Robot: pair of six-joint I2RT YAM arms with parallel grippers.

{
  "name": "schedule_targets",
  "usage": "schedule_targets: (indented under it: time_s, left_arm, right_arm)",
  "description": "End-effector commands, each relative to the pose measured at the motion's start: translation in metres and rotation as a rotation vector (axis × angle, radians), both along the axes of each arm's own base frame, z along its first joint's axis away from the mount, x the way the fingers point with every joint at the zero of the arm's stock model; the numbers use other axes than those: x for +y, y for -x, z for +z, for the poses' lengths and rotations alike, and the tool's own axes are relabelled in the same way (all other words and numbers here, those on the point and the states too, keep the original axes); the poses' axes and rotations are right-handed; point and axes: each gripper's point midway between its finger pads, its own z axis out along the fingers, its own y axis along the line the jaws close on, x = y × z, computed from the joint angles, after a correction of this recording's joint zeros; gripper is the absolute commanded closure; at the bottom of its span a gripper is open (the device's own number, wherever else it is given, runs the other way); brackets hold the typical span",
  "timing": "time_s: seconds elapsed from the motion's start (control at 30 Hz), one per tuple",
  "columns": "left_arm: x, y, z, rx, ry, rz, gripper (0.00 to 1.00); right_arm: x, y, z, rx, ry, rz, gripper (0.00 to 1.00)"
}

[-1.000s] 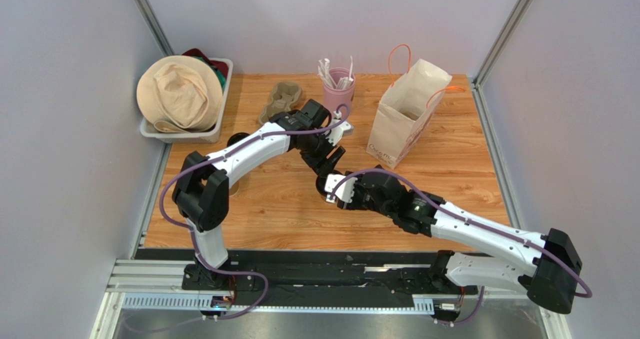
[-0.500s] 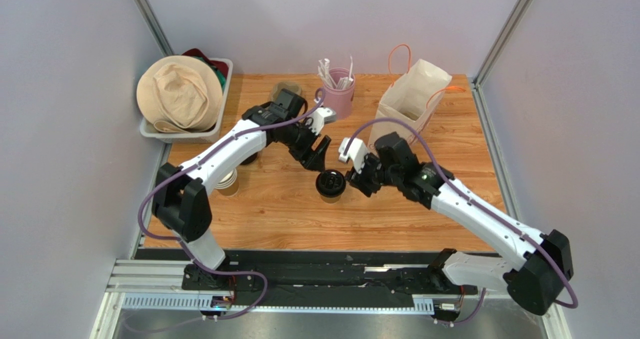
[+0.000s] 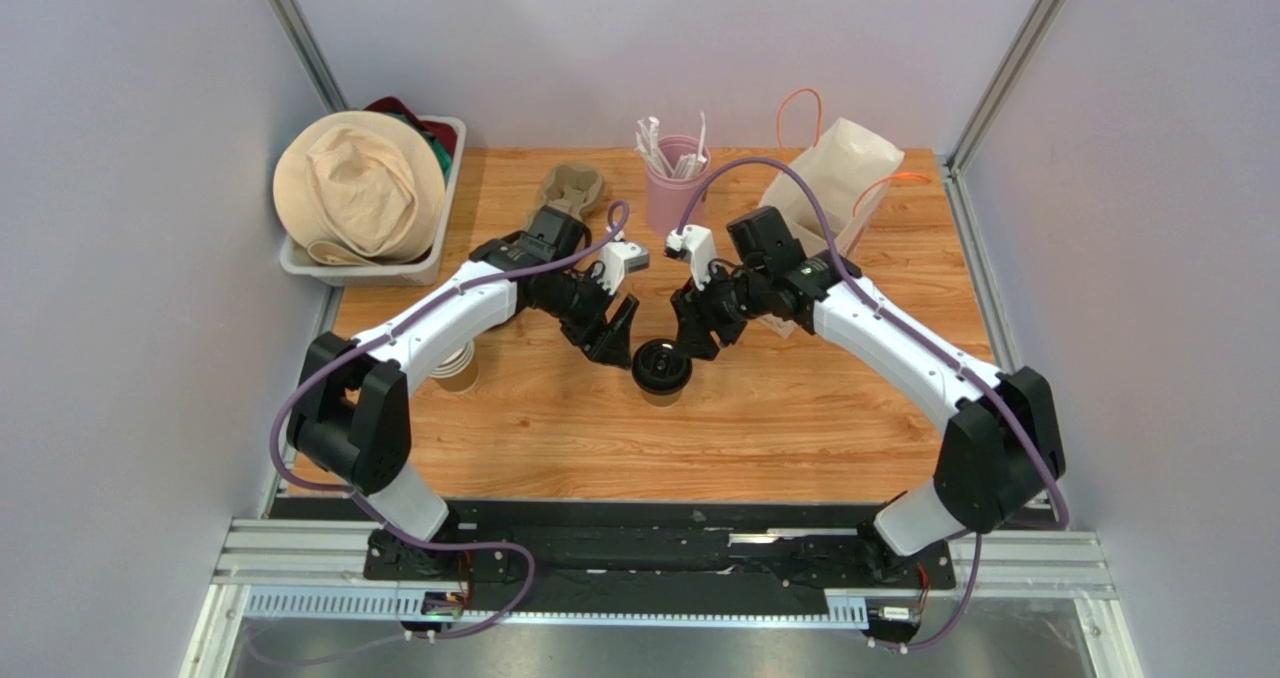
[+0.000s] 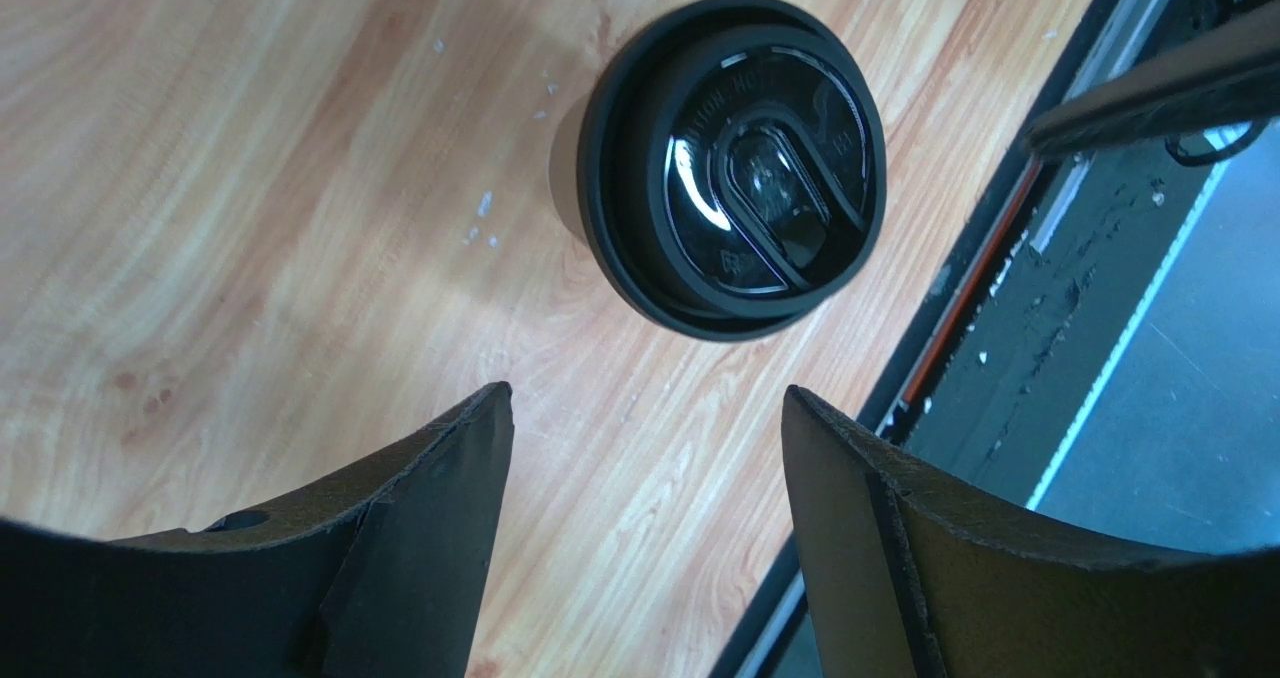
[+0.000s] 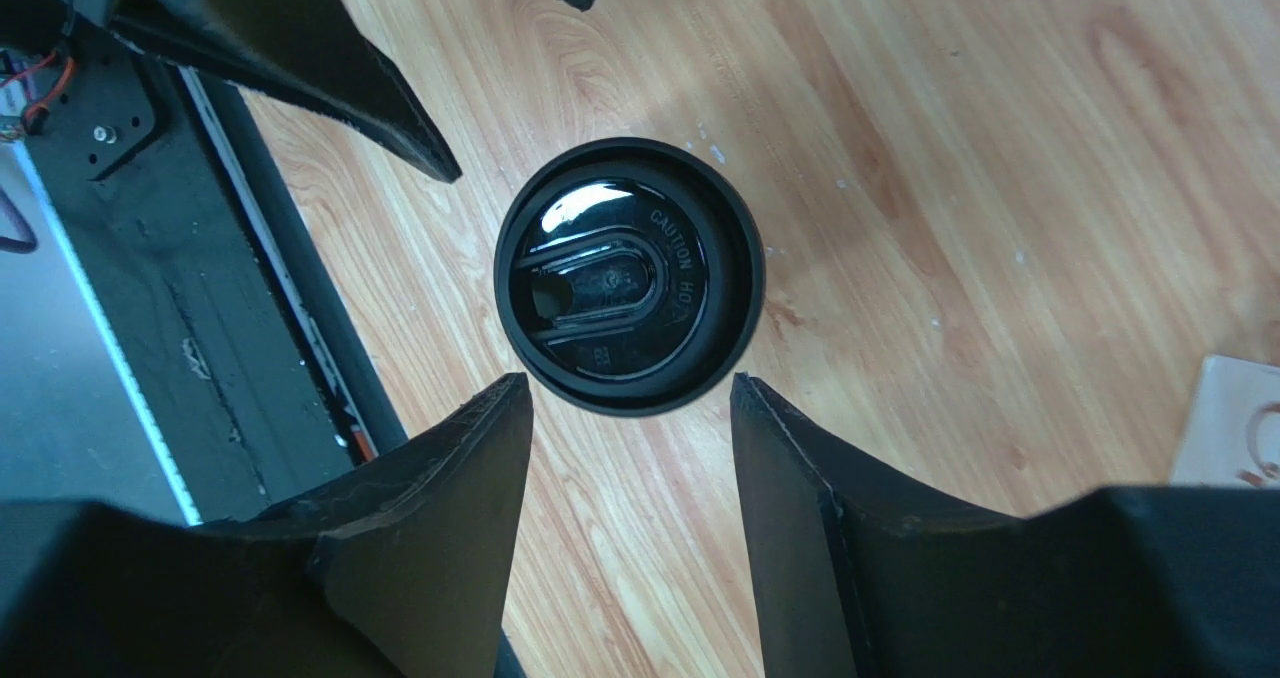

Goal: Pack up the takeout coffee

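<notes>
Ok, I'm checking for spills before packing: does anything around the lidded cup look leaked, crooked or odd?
Nothing stands out. The black lid sits level and uncracked, and the table around it is dry, with only a few tiny pale specks.

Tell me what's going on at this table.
Two robot arms are packing a takeout coffee. It stands in the middle of the table, capped with a black lid. The left pincer and the right pincer hover over it from either side. Both are open and neither touches it. The paper bag stands at the back right, and the coffee is not yet in it.
</notes>
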Motion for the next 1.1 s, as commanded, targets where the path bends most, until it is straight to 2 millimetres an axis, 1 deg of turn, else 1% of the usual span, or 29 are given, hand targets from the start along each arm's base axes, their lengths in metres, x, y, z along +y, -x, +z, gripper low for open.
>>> schedule_targets:
  time_s: [0.0,0.03,0.07,0.17,0.4,0.5,0.6,0.77,0.93,1.07]
  left_arm:
    - [-0.011,-0.012,-0.001,-0.039,0.043,-0.01,0.26]
    - [-0.01,-0.014,-0.005,-0.035,0.033,-0.004,0.27]
    - [-0.01,-0.015,-0.007,-0.034,0.028,-0.001,0.27]
    - [-0.01,-0.019,-0.011,-0.034,0.016,0.006,0.27]
    - [-0.012,-0.019,-0.022,-0.001,0.011,0.006,0.28]
    - [-0.013,-0.019,-0.024,0.005,0.014,0.005,0.28]
    - [-0.014,-0.02,-0.024,0.008,0.014,0.008,0.29]
    - [-0.014,-0.019,-0.026,0.018,0.016,0.007,0.29]
    - [-0.014,-0.019,-0.028,0.02,0.014,0.009,0.29]
    - [-0.012,-0.019,-0.033,0.026,-0.004,0.019,0.3]
  right_arm:
    - [0.013,-0.004,-0.002,0.08,-0.035,-0.008,0.44]
    - [0.015,-0.007,-0.004,0.081,-0.037,-0.01,0.43]
    - [0.017,-0.008,-0.009,0.098,-0.036,-0.018,0.42]
    - [0.019,-0.012,-0.016,0.103,-0.036,-0.029,0.4]
    - [0.016,-0.024,-0.028,0.072,-0.009,-0.092,0.36]
    - [0.013,-0.029,-0.034,0.065,0.008,-0.121,0.33]
    - [0.012,-0.034,-0.041,0.056,0.027,-0.142,0.33]
    - [0.013,-0.036,-0.056,0.064,0.06,-0.156,0.33]
    - [0.014,-0.036,-0.062,0.066,0.077,-0.159,0.33]
    - [0.012,-0.036,-0.069,0.07,0.097,-0.164,0.33]
